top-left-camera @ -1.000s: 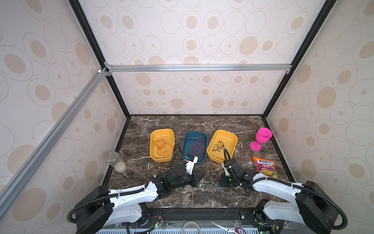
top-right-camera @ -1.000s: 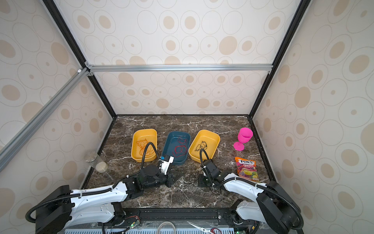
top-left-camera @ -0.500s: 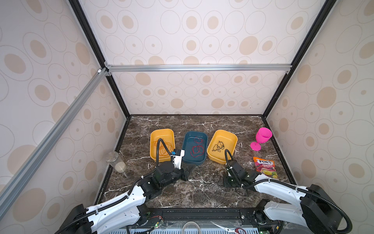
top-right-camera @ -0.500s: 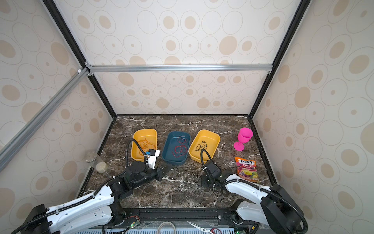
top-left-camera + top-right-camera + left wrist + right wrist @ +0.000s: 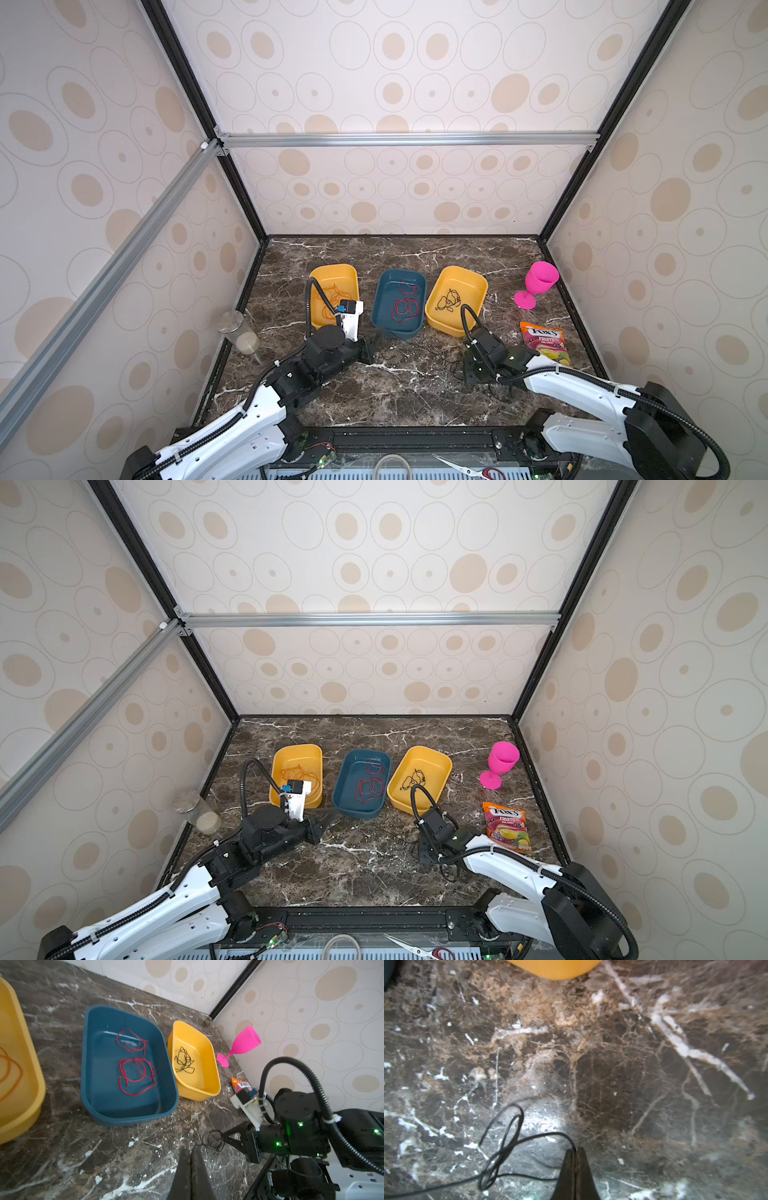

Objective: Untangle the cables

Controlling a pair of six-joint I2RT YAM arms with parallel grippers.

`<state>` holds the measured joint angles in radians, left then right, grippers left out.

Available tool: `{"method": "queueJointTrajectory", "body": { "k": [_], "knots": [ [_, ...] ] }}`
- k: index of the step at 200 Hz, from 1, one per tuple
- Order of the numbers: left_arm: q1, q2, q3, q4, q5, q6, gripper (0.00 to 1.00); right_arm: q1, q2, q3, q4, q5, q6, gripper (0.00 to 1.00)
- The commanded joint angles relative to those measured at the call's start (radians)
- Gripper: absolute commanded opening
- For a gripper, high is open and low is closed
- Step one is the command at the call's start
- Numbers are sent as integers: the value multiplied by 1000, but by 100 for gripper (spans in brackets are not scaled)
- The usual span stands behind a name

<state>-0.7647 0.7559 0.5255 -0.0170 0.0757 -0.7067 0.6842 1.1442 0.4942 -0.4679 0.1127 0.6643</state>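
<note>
Orange cable, red cable and one black cable sit apart in trays at 12 o'clock; I just have the last black cable, loopy on the table, pinched tight by my left gripper at 9 and right gripper at 3 o'clock.

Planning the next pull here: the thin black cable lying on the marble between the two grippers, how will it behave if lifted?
The black cable is probably very floppy: it lies in loose crossed loops. It likely weighs almost nothing, being hair-thin against the yellow tray. Its crossings may snag when pulled.
</note>
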Motion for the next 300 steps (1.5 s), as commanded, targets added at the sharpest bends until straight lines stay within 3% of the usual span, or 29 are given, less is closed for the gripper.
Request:
{"method": "queueJointTrajectory", "body": {
  "k": [1,34,124,191,300],
  "knots": [
    [25,-26,83,-85,-62,63,0,1,-5,17,-66,57,-9,0],
    [50,-47,130,-144,-93,91,0,-10,-18,25,-93,74,-28,0],
    [75,-126,219,-300,-305,115,0,-72,-76,-3,-117,75,-17,0],
    [79,-181,207,-272,-286,142,0,-119,-104,-19,-84,-3,-12,0],
    [79,-214,258,-350,-369,182,0,-205,-134,-32,-93,-39,-19,3]
  ]
}}
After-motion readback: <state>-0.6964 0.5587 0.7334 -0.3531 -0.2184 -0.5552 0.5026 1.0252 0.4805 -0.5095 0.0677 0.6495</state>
